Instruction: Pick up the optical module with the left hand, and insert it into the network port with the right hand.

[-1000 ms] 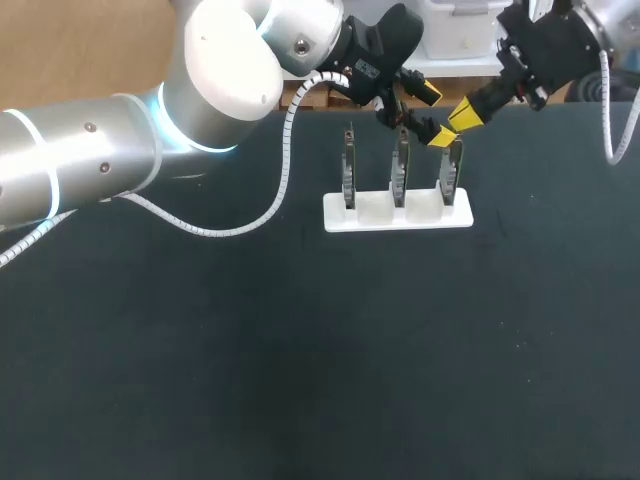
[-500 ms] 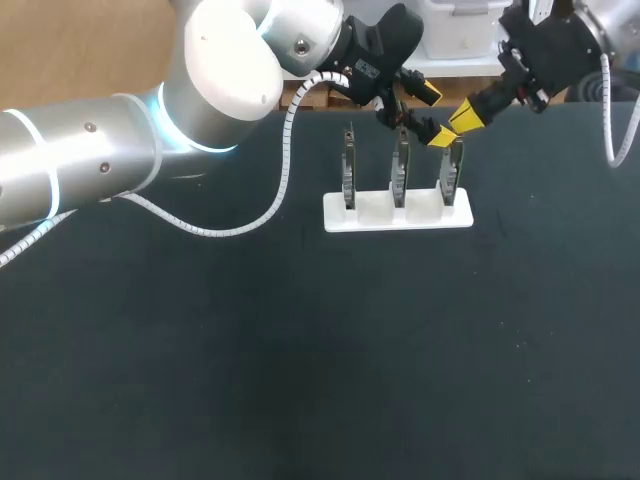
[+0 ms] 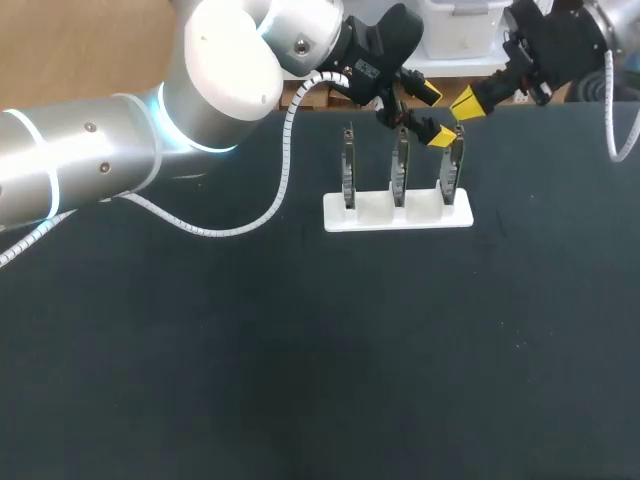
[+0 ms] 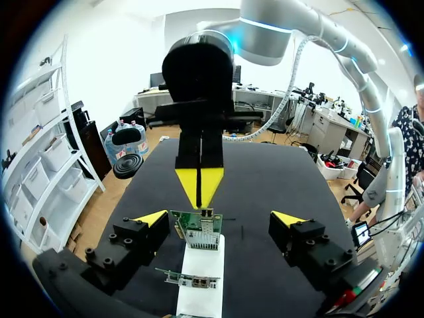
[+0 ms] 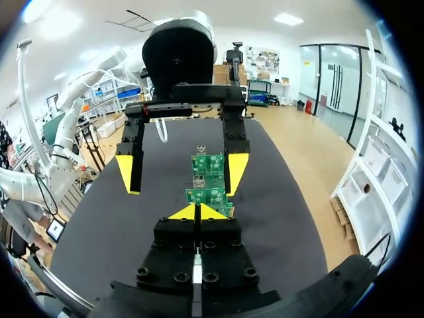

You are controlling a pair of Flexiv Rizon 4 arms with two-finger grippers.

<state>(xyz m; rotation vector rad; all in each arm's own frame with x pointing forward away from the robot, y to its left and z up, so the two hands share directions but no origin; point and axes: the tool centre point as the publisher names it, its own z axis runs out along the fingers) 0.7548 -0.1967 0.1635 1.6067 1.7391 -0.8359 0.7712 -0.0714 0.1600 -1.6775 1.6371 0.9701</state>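
A white rack holds three upright green circuit boards. My left gripper hangs open just above and behind the rightmost board. In the left wrist view that board stands between the open fingers of the left gripper, with a small metal cage on its top edge. My right gripper is shut, nothing visible in it, up and to the right of that board. In the right wrist view the right gripper points at the boards, which my left gripper straddles.
The dark table stretches wide in front of the rack. The left arm's white cable hangs in a loop to the left of the rack. Both arms crowd the back right corner over the boards.
My right gripper has drawn back a little, up and to the right, away from the rightmost board. The left arm and the boards have not moved.
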